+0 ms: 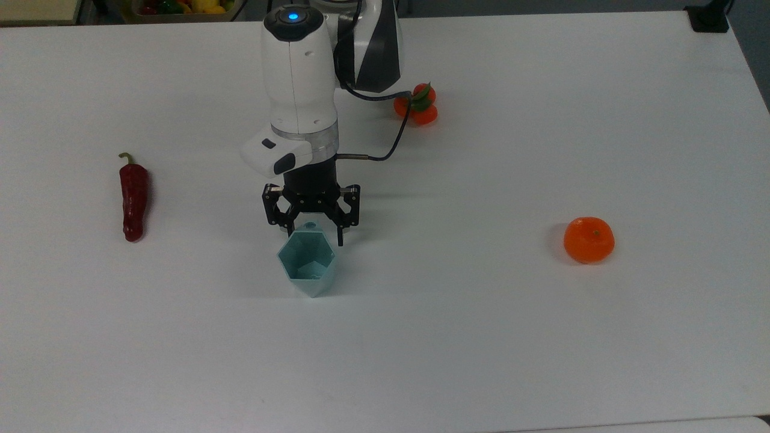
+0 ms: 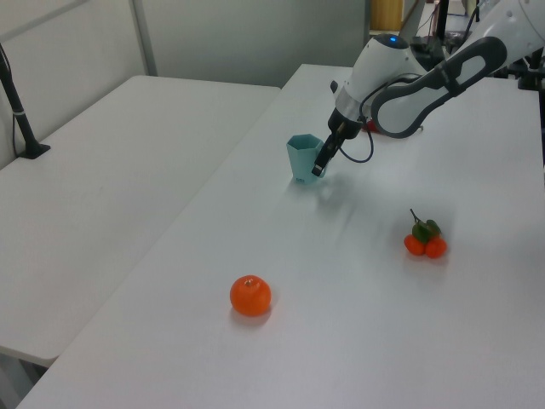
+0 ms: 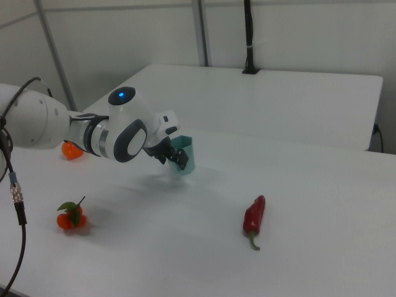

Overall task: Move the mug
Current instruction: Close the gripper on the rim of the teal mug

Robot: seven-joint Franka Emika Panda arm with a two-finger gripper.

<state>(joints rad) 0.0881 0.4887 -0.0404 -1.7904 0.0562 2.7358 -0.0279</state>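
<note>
The pale teal faceted mug (image 1: 307,266) stands upright on the white table (image 1: 481,337), its small tab handle (image 1: 310,226) pointing toward the arm. My gripper (image 1: 315,236) is open and low at the mug's rim, one black finger on each side of the tab handle. I cannot tell whether a finger touches it. In the left view the gripper (image 2: 317,167) sits at the right side of the mug (image 2: 301,157). In the right view the gripper (image 3: 176,159) covers the left part of the mug (image 3: 187,155).
A red chili pepper (image 1: 133,199) lies at the top view's left. An orange (image 1: 589,239) sits at the top view's right. A cluster of small tangerines with leaves (image 1: 418,106) lies beside the arm, near its cable. A second white table (image 2: 102,187) adjoins.
</note>
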